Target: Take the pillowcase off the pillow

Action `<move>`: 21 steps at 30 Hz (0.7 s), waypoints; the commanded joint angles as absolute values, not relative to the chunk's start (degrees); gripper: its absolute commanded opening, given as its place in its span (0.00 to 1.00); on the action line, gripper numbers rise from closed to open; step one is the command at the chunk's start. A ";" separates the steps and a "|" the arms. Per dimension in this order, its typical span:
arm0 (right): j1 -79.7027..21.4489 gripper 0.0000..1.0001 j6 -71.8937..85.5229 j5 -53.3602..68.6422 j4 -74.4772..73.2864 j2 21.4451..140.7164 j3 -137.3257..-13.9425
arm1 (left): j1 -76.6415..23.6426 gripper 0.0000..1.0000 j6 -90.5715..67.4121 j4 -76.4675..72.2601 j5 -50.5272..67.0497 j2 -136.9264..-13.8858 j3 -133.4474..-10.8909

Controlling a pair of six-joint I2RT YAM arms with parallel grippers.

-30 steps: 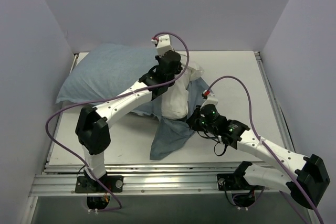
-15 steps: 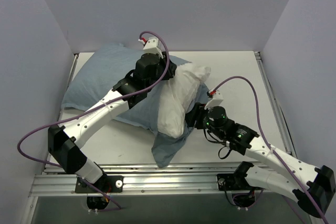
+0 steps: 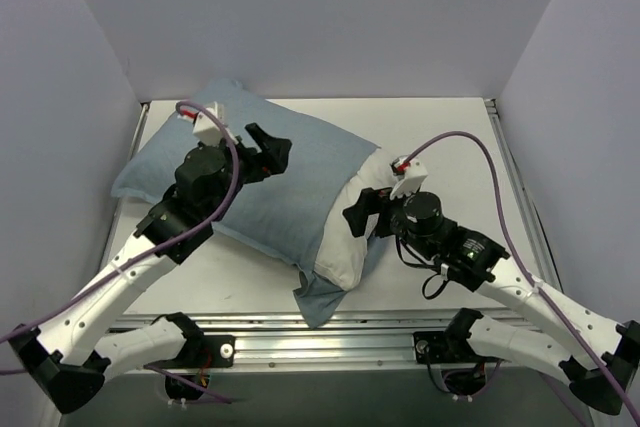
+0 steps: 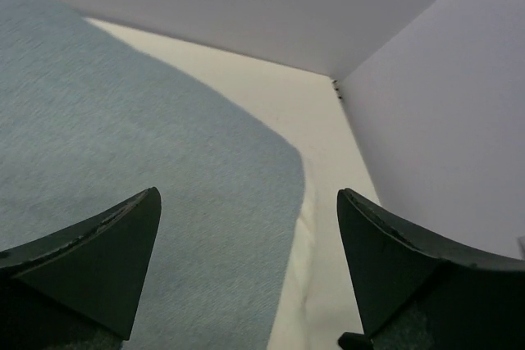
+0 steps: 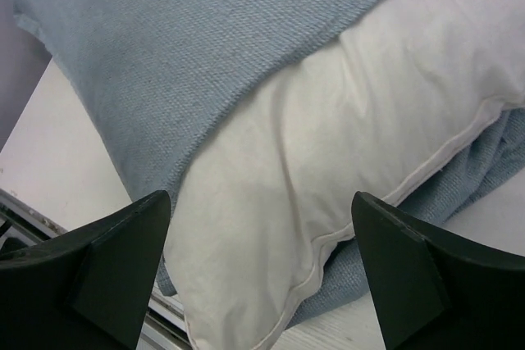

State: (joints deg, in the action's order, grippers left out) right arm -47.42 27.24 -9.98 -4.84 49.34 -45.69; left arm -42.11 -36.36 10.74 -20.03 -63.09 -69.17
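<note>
A: Free room?
B: Table (image 3: 450,127) bare right of the pillow (image 3: 350,237), through to the right wall (image 3: 580,97). Narrow strip front-left, by the rail (image 3: 330,345).
A: Blockers?
B: Pillowcase (image 3: 270,197) bulk fills back-left, close to the left wall (image 3: 60,147). Left gripper (image 3: 272,152) above it, right gripper (image 3: 362,217) close at the pillow's white end.

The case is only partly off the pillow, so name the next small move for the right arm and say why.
Probably ease the right tool forward and shut it on the bare white end of the pillow. Its jaws stand open, facing that exposed end. The pillowcase covers the rest, and the left tool hangs open above it, holding nothing.
</note>
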 commanded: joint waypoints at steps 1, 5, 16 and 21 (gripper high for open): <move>-49.13 0.88 22.68 -6.51 -2.47 52.29 -49.03 | -36.85 0.96 -40.25 18.35 -23.65 -57.41 -62.51; -50.18 0.91 21.45 -5.88 -1.14 60.35 -51.06 | -30.51 0.96 -43.67 21.70 -21.63 -52.39 -54.15; -54.23 0.92 25.32 -13.72 -5.28 68.21 -48.35 | -20.66 0.96 -49.04 12.31 -13.80 -59.40 -42.72; -55.54 0.91 23.38 -7.92 -1.86 67.06 -45.97 | -18.37 0.96 -49.22 5.99 -13.80 -69.95 -47.36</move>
State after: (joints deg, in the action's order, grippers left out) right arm -54.19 24.95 -10.44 -2.07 68.07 -47.94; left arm -19.86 -48.29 13.82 -13.52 -65.14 -43.66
